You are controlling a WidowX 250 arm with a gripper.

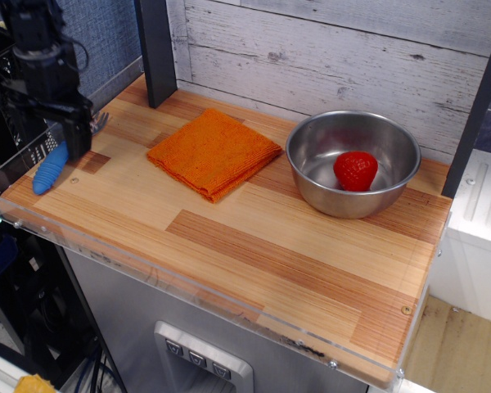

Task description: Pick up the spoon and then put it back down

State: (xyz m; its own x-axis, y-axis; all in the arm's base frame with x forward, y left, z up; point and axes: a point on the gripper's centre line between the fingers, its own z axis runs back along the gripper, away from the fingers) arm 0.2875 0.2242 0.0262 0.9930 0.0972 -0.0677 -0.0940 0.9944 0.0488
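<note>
The spoon (pixel 48 171) lies at the far left edge of the wooden table (pixel 254 246). It has a thick blue handle, and its grey tines (pixel 101 122) point toward the back. My black gripper (pixel 60 146) has come down over the upper part of the handle. One finger (pixel 79 136) stands just right of the handle. The other finger is lost against the dark background on the left. The jaws look spread around the handle, and the spoon still rests on the table.
An orange folded cloth (pixel 213 152) lies right of the spoon. A steel bowl (pixel 353 164) holding a red strawberry (pixel 356 170) stands at the back right. A dark post (pixel 156 51) rises behind the spoon, and a clear plastic rim (pixel 33 225) edges the table.
</note>
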